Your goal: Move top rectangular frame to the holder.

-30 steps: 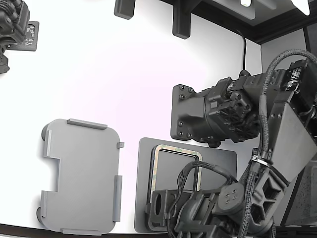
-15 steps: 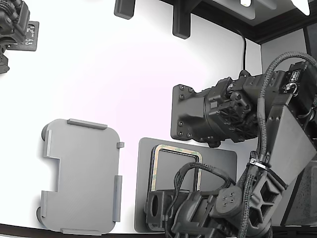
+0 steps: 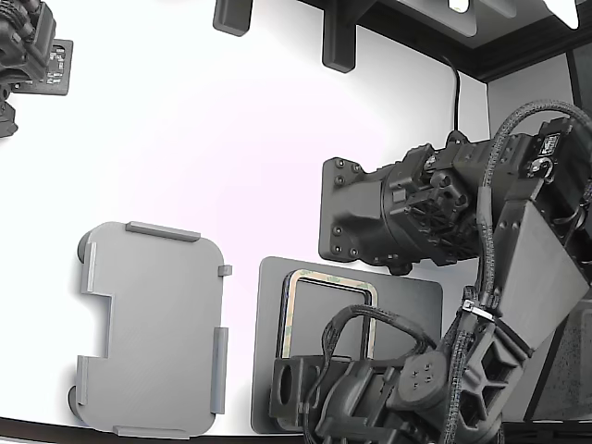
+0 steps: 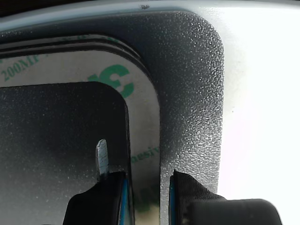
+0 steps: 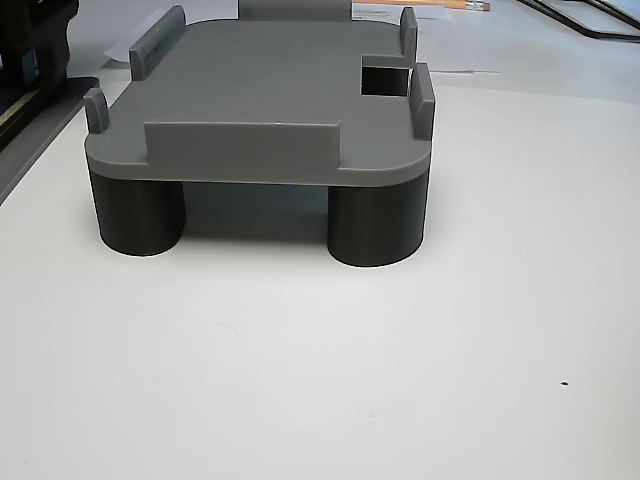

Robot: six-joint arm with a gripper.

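Observation:
The top rectangular frame (image 3: 288,319) lies flat on a dark grey mat (image 3: 412,301), beige with a black inner edge. In the wrist view its rim (image 4: 145,126) carries green print, and layered edges under it suggest more frames below. My gripper (image 3: 301,393) is down over the frame's near end. In the wrist view the gripper (image 4: 147,190) is open and straddles the rim, with one finger (image 4: 105,192) in the hollow centre and the other finger (image 4: 190,194) outside. The light grey holder (image 3: 153,328) sits empty to the exterior view's left, and the other view shows the holder (image 5: 260,110) on round legs.
My arm's bulky black body (image 3: 407,213) hangs over the mat's far side. A second arm (image 3: 28,51) sits at the exterior view's top left. Black brackets (image 3: 338,42) stand at the table's far edge. White tabletop (image 3: 203,166) lies between holder and mat.
My wrist and gripper have crept slightly toward the exterior view's left and lower over the frame's near end. The frame and holder have not moved.

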